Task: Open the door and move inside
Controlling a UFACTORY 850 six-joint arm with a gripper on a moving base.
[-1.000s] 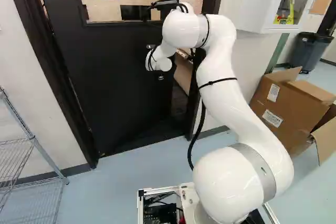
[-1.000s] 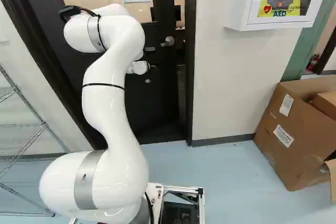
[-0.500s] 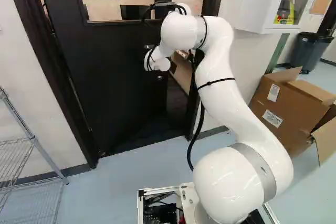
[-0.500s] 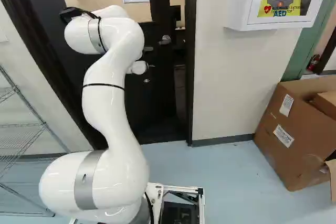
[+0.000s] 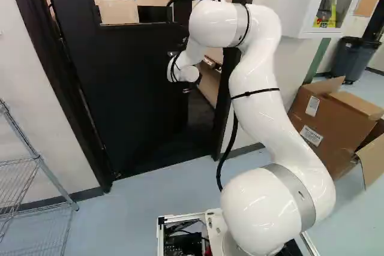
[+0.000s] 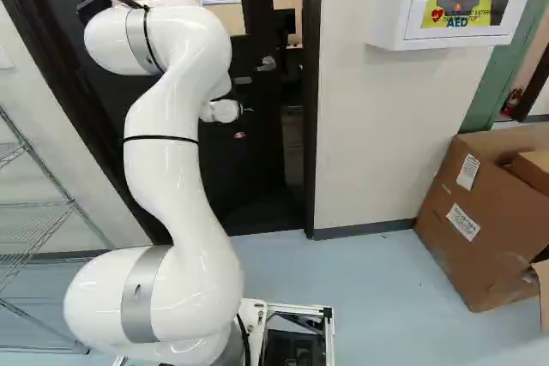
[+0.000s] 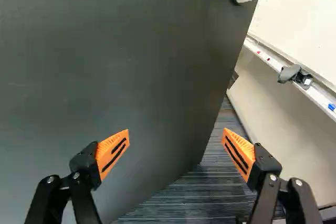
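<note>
The black door (image 5: 126, 88) stands partly open into the room beyond, its silver lever handle (image 6: 267, 64) near the free edge. Below that handle, the gripper (image 5: 187, 89) has its fingers spread wide, one before the door's face, the other before the gap at its edge. Left of the door stands a wire shelving unit (image 5: 39, 161); right of it are a wall-mounted AED cabinet (image 6: 399, 6) and an open cardboard box (image 6: 472, 212).

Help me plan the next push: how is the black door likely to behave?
The door should be stiff, looking like a flat, rigid panel. Its free edge stands clear of the frame, so no latch should resist; it probably swings further inward.
</note>
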